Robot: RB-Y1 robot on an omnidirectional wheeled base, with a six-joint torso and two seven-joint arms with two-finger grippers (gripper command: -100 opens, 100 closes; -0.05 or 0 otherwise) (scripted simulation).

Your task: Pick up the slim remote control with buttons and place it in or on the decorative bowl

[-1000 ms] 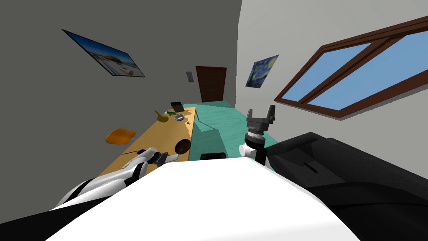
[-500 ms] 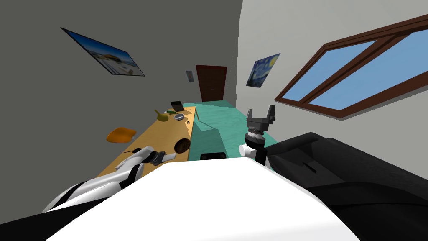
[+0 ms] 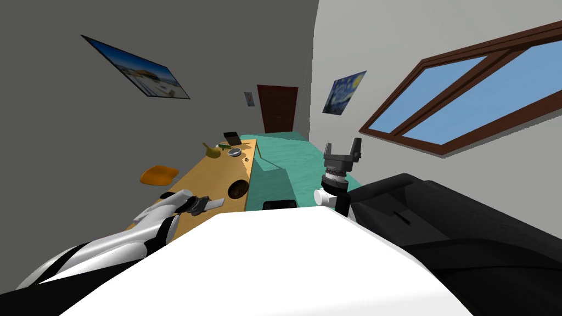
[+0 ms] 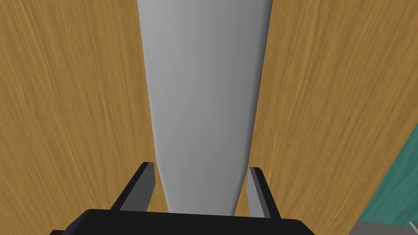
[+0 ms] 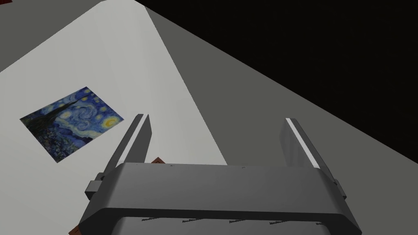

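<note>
- The left gripper (image 4: 202, 171) is clamped on the slim, light grey remote control (image 4: 204, 89). Its two thin blade fingers (image 4: 141, 185) press the remote's long sides, closed to the width of the slab.
- The remote runs away from the gripper over the light brown wooden table top (image 4: 61, 102). Its far end is cut off by the picture's edge, and its face reads as plain grey.
- Seen from the head, the left gripper (image 3: 207, 204) holds the remote (image 3: 216, 203) over the table's (image 3: 219, 170) near end. Whether it touches the wood cannot be told.
- The dark brown round decorative bowl (image 3: 239, 190) sits at about 2 o'clock from the remote's tip, near it but apart (its inside is too small to read).
- The right gripper (image 3: 343, 145) is raised at about 3 o'clock from the bowl, pointing to 12 o'clock. In its wrist view the right gripper (image 5: 215, 118) has its fingers spread wide with nothing between them.
- A cluster of small things (image 3: 228, 149) at the table's far end is too small to name.
</note>
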